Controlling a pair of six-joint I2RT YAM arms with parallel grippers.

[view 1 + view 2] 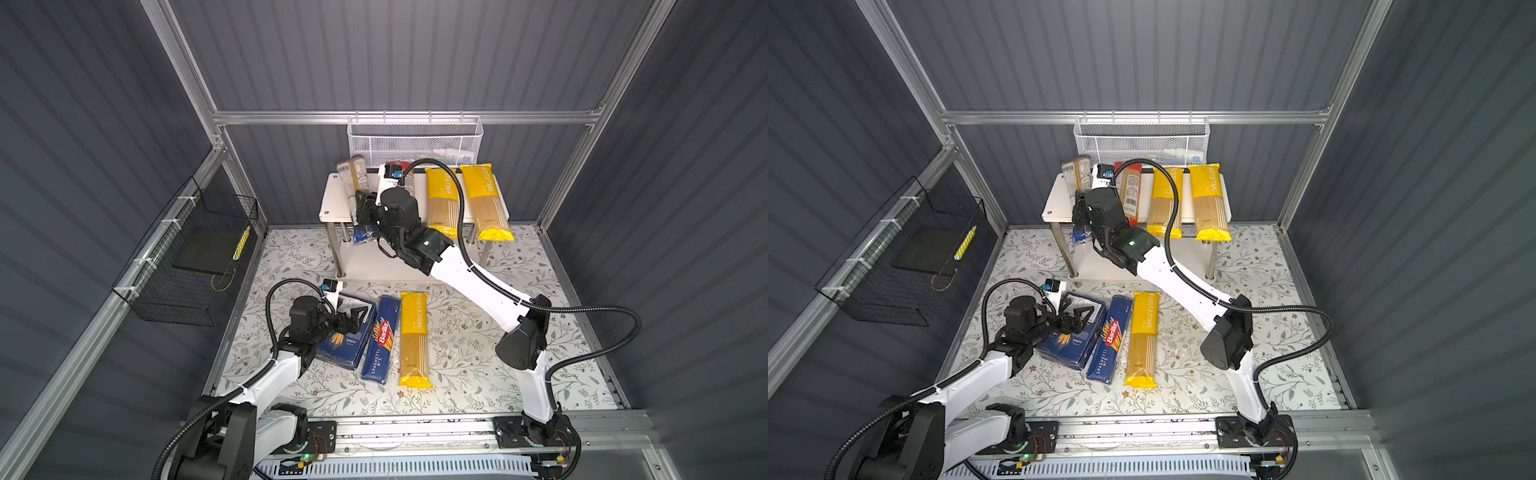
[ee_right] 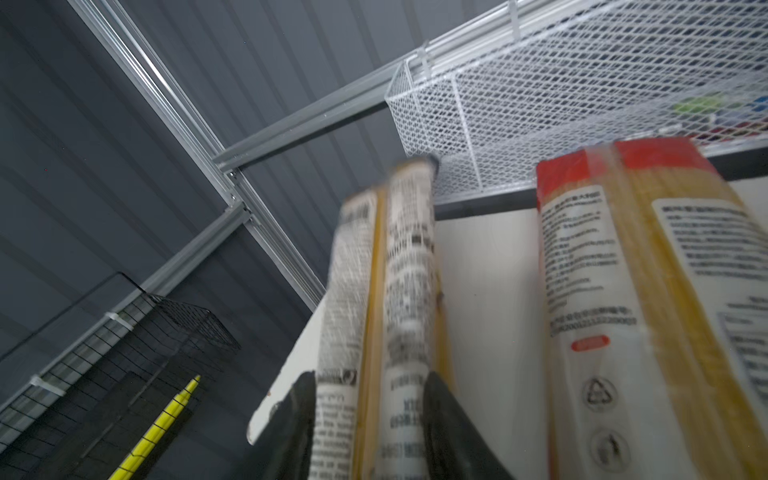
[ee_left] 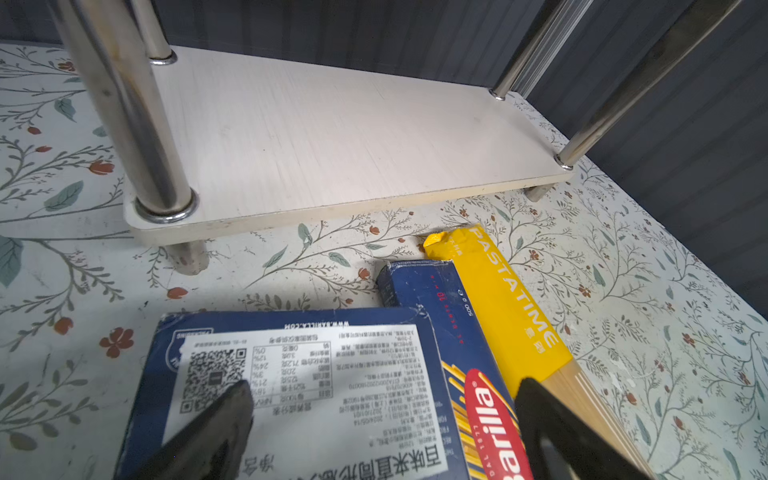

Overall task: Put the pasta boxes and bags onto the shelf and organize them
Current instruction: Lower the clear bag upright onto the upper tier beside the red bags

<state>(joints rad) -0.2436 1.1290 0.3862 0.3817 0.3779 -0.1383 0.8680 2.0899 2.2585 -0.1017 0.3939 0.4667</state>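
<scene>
On shelf (image 1: pixel 332 201): four bags (image 1: pixel 484 199), one between right claw (image 2: pixel 369 380) jaws, grip unclear. On desk (image 1: pixel 478 353): two boxes (image 1: pixel 380 336), one bag (image 1: pixel 413 336); left claw (image 3: pixel 384 384) open.

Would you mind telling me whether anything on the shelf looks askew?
The white-labelled packet at the shelf's left end sits askew between the right gripper's jaws, its blue end hanging past the front edge.

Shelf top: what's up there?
Two yellow PASTATIME bags, a red-ended bag, and a blurry white-labelled bag between the fingers of the right end effector. The arm covers part of the board, so anything beneath is hidden.
</scene>
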